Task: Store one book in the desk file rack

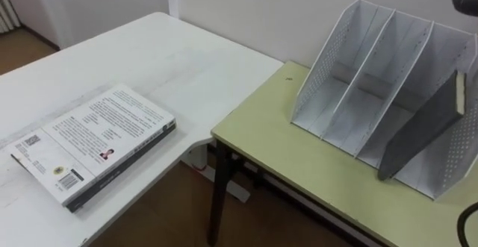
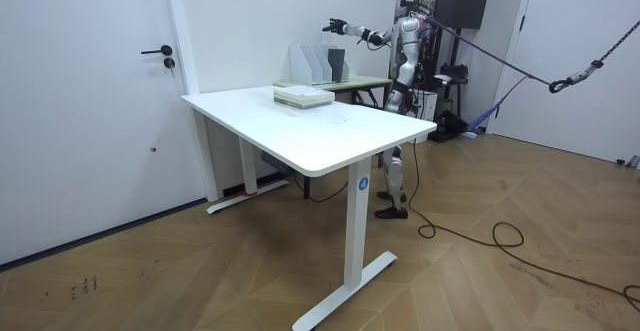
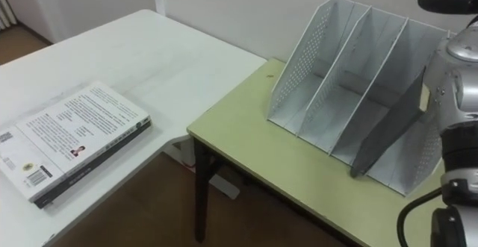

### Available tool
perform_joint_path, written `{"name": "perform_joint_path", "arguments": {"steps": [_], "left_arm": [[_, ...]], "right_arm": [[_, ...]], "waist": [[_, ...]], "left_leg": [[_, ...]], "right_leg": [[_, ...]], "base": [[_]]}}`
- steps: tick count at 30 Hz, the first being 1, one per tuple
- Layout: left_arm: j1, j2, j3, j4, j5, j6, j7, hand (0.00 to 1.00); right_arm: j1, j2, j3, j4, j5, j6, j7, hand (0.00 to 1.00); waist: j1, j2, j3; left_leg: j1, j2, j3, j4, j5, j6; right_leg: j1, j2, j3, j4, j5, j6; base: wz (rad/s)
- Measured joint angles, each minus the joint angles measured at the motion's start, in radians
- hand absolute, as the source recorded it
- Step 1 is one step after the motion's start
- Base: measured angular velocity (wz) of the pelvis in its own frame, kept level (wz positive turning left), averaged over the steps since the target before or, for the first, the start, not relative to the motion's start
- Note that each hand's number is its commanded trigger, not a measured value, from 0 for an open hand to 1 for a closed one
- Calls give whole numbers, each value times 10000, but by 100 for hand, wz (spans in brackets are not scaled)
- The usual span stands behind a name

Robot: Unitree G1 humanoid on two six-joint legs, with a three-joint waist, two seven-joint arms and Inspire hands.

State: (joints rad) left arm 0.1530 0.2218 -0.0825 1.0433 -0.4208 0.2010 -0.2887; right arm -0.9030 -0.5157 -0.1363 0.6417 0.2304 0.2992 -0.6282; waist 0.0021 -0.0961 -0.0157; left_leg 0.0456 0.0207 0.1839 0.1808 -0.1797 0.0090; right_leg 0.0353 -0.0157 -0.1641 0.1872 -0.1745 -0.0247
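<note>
One book [image 1: 422,131], dark grey, stands on edge in the rack [image 1: 340,60], in the compartment at the robot's right end of three. Its lower front corner sits at the open front of that compartment. Its pale page edge shows at the top, near the rack's rear. Whether it leans on the perforated side wall beside it I cannot tell.

The rack is white, with perforated outer walls. It stands on a green tabletop [image 1: 299,157], toward the back and close to the wall [image 1: 246,8], with its open side turned toward the robot.

At the robot's left, just beside the green tabletop, is a white tabletop [image 1: 172,60]. A stack [image 1: 93,142] of books lies flat on it near the front edge, a white printed cover facing up over a darker volume. The stack is well apart from the rack.

In the room view the robot stands upright on the wood floor [image 2: 520,271] at the far end of the green tabletop, on the room view's right of the rack. Its right arm is raised and stretched out toward the room view's left. The right robot hand [image 2: 335,24] is above the rack and apart from the book; whether its fingers are apart or together I cannot tell. The left robot hand [image 2: 396,91] hangs low by the body, too small to read.
</note>
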Motion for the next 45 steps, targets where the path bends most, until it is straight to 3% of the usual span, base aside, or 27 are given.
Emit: {"name": "perform_joint_path", "arguments": {"steps": [11,15,20,27,33,36,40,45], "left_arm": [[-44,32,-193,30,-203,-181,32,0],[-66,30,-203,27,-196,-282,36,0],[-198,37,-208,34,-201,-284,27,0],[-443,95,-492,11,-195,-352,4,0],[-485,307,-530,2,-204,-350,-313,0],[-622,479,-804,80,-210,-363,-365,0],[-734,491,-958,90,-323,-372,-512,0],[-787,496,-1083,155,-496,-524,-726,0]], "right_arm": [[1,-57,866,-1685,-477,-5,466,0],[5,-53,1501,-2672,-462,-6,1308,0],[325,1,2019,-4671,196,-9,2719,0],[1948,157,3031,-7145,1748,-180,5869,0],[2944,162,3564,-7232,2017,-157,8283,0],[3421,110,4453,-7204,1944,-167,9482,0],[4378,112,4838,-7007,1703,-178,10385,0],[5872,157,5396,-5840,71,-208,11552,0]], "waist": [[31,5,6],[37,0,22],[86,11,115],[322,83,243],[558,65,227],[655,39,212],[869,36,210],[1231,58,227]], "left_leg": [[-175,21,45,4,-1,-1],[-162,26,19,10,-1,-1],[-125,36,42,10,-2,-3],[-106,114,64,-22,-11,-6],[-260,144,51,28,-11,-8],[-336,194,49,68,-29,-40],[-340,191,22,61,-35,-50],[-309,186,11,90,-35,-49]], "right_leg": [[-162,10,8,103,14,-15],[-157,6,0,105,16,-19],[-207,14,132,131,31,-23],[-166,21,214,158,88,-19],[-293,18,219,179,99,-34],[-335,26,200,166,106,-46],[-324,16,154,154,106,-45],[-261,-21,-30,152,108,-43]], "base": [[-1],[-1],[-3],[-1],[0],[1],[2],[0]]}}
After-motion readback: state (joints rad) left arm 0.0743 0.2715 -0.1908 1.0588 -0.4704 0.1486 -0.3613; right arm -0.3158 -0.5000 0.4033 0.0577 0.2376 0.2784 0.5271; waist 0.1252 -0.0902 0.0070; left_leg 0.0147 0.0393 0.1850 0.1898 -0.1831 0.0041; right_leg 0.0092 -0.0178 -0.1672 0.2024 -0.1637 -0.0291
